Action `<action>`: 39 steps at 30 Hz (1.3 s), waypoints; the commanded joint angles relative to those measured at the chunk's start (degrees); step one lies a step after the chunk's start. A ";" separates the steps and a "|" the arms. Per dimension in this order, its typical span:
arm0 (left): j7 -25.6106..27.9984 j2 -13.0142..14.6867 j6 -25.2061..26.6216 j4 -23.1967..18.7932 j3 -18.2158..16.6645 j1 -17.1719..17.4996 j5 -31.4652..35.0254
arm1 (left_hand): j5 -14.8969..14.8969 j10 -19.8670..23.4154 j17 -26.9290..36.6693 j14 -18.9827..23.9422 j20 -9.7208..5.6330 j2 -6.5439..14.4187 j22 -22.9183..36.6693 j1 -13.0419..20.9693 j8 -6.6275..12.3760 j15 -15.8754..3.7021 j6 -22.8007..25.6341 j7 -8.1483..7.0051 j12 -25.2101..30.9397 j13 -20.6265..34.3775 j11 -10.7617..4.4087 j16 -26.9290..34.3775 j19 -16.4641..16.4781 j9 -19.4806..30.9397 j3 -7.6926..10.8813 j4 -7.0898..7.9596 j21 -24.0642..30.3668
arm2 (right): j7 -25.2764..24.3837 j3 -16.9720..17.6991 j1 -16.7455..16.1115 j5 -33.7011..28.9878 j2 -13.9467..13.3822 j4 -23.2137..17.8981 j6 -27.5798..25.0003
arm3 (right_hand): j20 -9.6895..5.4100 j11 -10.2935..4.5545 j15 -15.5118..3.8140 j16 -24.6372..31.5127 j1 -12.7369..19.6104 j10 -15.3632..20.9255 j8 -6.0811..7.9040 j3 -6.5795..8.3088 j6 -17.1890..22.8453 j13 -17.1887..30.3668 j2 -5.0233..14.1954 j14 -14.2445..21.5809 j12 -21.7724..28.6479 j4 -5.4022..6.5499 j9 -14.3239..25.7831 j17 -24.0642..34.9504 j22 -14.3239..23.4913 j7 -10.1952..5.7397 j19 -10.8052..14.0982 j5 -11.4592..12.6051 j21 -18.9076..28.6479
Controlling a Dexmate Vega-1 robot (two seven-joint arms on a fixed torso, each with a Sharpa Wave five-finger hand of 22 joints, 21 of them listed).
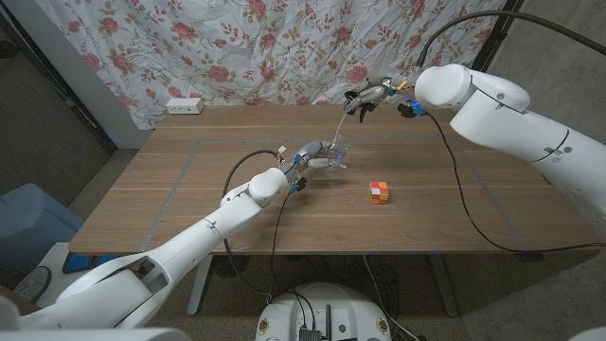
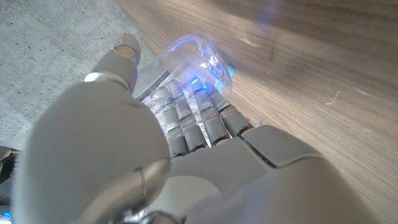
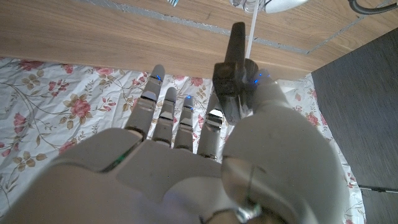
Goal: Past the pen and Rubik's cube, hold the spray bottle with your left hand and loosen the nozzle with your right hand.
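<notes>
Behind the table (image 1: 189,204), along the far wall, hangs a pale cloth curtain (image 1: 284,47) printed with pink roses and green leaves. The table itself is a broad slab of brown wood grain with a thin grey line marking out a rectangle on its top. A white power strip (image 1: 185,105) sits at its far left edge.

The two arms are smooth, glossy white shells. The right hand (image 1: 371,96) hangs above the far side of the table, its fingers pinching a dark, angular spray nozzle (image 3: 233,74), from which a thin clear tube (image 1: 340,128) slants down toward the bottle. In the right wrist view the other fingers reach out straight, side by side.

The left hand (image 1: 308,159) is near the middle of the table, fingers wrapped round the clear plastic spray bottle (image 2: 196,62). The bottle is rounded and see-through, and catches blue light in the left wrist view. No label can be made out on it.

To the right of that hand, well apart, a small Rubik's cube (image 1: 380,191) rests on the wood, showing orange, white and yellow squares.
</notes>
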 commanded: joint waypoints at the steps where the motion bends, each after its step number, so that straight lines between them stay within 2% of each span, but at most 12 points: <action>1: 0.24 0.12 0.14 0.02 -0.03 0.26 -0.10 | 0.08 0.58 0.28 0.26 -0.47 10.74 0.34 -9.81 0.16 -5.64 1.81 1.22 0.08 0.27 -0.26 -0.12 0.24 0.17 2.34 1.76 0.05 | -1.41 0.72 0.17 1.80 -0.73 -0.74 -0.07 | -0.26 -0.14 -0.03 0.44 0.99 0.44 0.40 0.24 3.61 0.17 0.74 0.31 -0.37 0.04 0.19 0.33 0.12 -2.68 0.39 0.39 -0.19; 12: 0.07 0.00 -0.06 0.42 0.11 0.12 -0.10 | 0.08 0.68 0.29 0.22 -0.46 10.74 0.33 -9.81 0.14 -5.65 1.84 1.22 0.09 0.29 -0.22 -0.13 0.24 0.17 2.36 1.77 0.05 | -2.25 1.60 0.01 3.09 -1.79 -1.74 -0.54 | -0.40 -0.06 0.06 0.53 1.14 0.61 0.36 0.23 3.64 0.18 0.72 0.47 -0.42 0.02 0.05 0.38 0.12 -2.68 0.41 0.47 -0.21; 31: 0.84 0.62 0.20 -1.02 -0.12 1.07 0.18 | 0.08 0.62 0.26 0.29 -0.46 10.74 0.34 -9.85 0.07 -5.59 1.84 1.25 0.04 0.34 -0.12 -0.11 0.25 0.19 2.40 1.78 0.05 | -4.53 5.12 -1.97 6.73 -4.03 -3.76 -0.14 | -0.43 -0.06 -0.02 0.57 1.17 0.91 0.37 0.13 3.91 0.20 0.70 0.51 -0.51 0.11 -0.19 0.48 0.13 -2.55 0.50 0.57 -0.21; 39: 1.18 1.17 0.25 -2.05 -0.29 1.66 0.46 | 0.08 0.62 0.24 0.25 -0.46 10.77 0.34 -9.85 0.03 -5.56 1.80 1.19 0.02 0.36 -0.22 -0.13 0.21 0.19 2.45 1.79 0.04 | -6.32 8.24 -4.16 9.69 -5.07 -4.70 0.62 | -0.31 -0.04 0.08 0.60 1.22 0.89 0.32 0.12 3.89 0.22 0.73 0.56 -0.59 0.13 -0.28 0.51 0.13 -2.57 0.43 0.61 -0.26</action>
